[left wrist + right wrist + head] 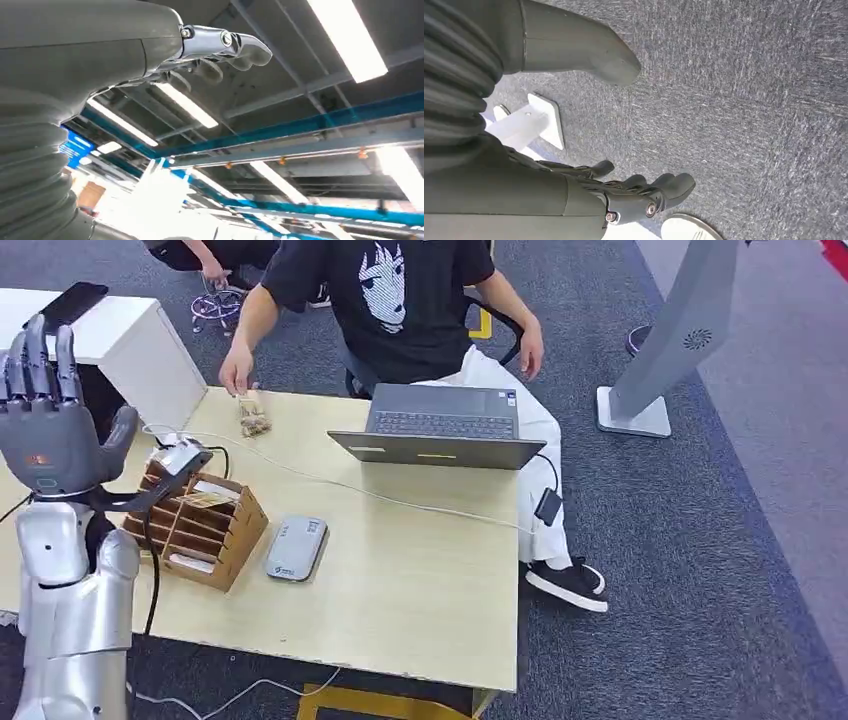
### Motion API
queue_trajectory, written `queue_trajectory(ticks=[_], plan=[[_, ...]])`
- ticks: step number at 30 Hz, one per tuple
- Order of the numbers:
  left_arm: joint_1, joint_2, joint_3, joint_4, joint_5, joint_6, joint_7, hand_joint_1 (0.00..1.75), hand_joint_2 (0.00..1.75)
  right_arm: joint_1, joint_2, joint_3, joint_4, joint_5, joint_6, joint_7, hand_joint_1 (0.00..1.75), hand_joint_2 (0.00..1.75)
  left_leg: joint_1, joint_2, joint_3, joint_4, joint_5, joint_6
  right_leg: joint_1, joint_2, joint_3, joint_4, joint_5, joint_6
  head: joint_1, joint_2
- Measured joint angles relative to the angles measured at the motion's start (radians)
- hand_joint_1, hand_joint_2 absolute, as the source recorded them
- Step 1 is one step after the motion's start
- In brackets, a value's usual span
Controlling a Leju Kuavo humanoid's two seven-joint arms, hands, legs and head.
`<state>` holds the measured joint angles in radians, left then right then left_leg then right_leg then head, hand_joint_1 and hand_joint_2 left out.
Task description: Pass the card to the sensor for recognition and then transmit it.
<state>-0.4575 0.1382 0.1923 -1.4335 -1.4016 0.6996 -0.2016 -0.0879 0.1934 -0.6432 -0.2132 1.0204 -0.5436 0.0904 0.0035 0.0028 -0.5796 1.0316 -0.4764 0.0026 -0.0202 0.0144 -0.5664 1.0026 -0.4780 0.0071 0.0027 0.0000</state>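
Observation:
My left hand (52, 418) is raised at the table's left end, fingers straight and spread, holding nothing; in the left wrist view the left hand (165, 45) points up at the ceiling. Just right of it stands a wooden slotted card rack (200, 530) with a card (207, 499) lying across its top slots. The flat grey sensor (297, 547) lies on the table beside the rack. My right hand (624, 195) hangs over the grey carpet with loosely bent fingers, thumb apart and nothing in it.
A person in a black shirt sits behind the table (420, 590), one hand (237, 370) over a small packet (254, 418). An open laptop (440, 430) with cables takes up the far side. A white cabinet (130, 350) stands left, a grey stand (660, 360) right.

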Motion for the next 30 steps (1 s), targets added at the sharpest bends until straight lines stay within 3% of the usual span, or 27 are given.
queue_trajectory(ticks=[3,6,9,12,16,20,22,24,27,30], plan=[[0.001,-0.037,0.000,-0.044,0.021,0.000,-0.051,0.00,1.75,0.000,0.000,-0.001,0.000,0.000,0.000,0.000,0.00,1.75,0.000,0.000,0.000,0.000,0.000,0.000,0.000,0.000,0.000,0.000,0.000,0.000,0.001,0.000],[0.002,-0.052,-0.018,-0.065,0.071,-0.015,-0.006,0.00,1.75,0.002,0.000,-0.009,0.000,-0.005,-0.001,-0.008,0.00,1.75,0.000,0.000,0.000,0.000,0.000,0.000,0.000,0.000,0.000,0.000,0.000,0.000,0.000,0.000],[0.002,-0.016,-0.115,-0.101,0.232,-0.164,0.096,0.00,1.75,0.008,0.000,-0.024,0.000,-0.018,0.000,-0.021,0.00,1.75,0.000,-0.001,0.000,0.000,0.000,0.000,0.000,-0.001,0.000,0.000,0.000,0.000,0.000,0.000],[0.004,0.030,-0.210,-0.173,0.395,-0.310,0.118,0.00,1.75,0.016,0.000,-0.038,0.000,-0.025,0.003,-0.030,0.00,1.75,0.000,-0.001,0.000,0.000,0.000,0.000,0.000,-0.001,0.000,0.000,0.000,0.000,0.000,0.000],[0.022,0.111,-0.325,-0.272,0.631,-0.540,0.121,0.00,1.75,0.024,0.000,-0.058,0.000,-0.035,0.007,-0.040,0.00,1.75,0.000,0.000,0.000,0.000,0.000,0.000,0.000,0.000,0.000,0.000,0.000,0.000,0.000,0.000],[0.035,0.161,-0.359,-0.326,0.672,-0.572,0.121,0.00,1.75,0.026,0.000,-0.069,0.000,-0.039,0.009,-0.044,0.00,1.75,0.000,0.000,0.000,0.000,0.000,0.000,0.000,0.000,0.000,0.000,0.000,0.000,0.000,0.000],[0.038,0.196,-0.375,-0.345,0.740,-0.654,0.128,0.00,1.75,0.026,0.000,-0.074,0.000,-0.039,0.010,-0.047,0.00,1.75,0.000,0.000,0.000,0.000,0.000,0.000,0.000,-0.001,0.000,0.000,0.000,0.000,0.000,0.000],[0.052,0.239,-0.384,-0.365,0.834,-0.778,0.141,0.00,1.75,0.026,0.000,-0.081,0.000,-0.043,0.012,-0.050,0.00,1.75,0.000,0.001,0.000,0.000,0.000,0.000,0.000,0.001,0.000,0.000,0.000,0.000,0.000,0.000],[0.090,0.348,-0.385,-0.399,0.944,-0.899,0.142,0.00,1.75,0.032,0.000,-0.091,0.000,-0.042,0.016,-0.049,0.00,1.75,0.001,0.003,0.000,0.000,0.000,0.000,0.001,0.002,-0.001,0.001,0.000,0.000,0.000,0.000],[0.130,0.461,-0.383,-0.431,1.010,-0.970,0.158,0.00,1.75,0.036,0.000,-0.102,0.000,-0.042,0.018,-0.048,0.00,1.75,0.001,0.001,0.000,-0.001,0.000,0.000,0.001,0.001,0.000,0.001,-0.001,-0.001,0.000,0.000]])
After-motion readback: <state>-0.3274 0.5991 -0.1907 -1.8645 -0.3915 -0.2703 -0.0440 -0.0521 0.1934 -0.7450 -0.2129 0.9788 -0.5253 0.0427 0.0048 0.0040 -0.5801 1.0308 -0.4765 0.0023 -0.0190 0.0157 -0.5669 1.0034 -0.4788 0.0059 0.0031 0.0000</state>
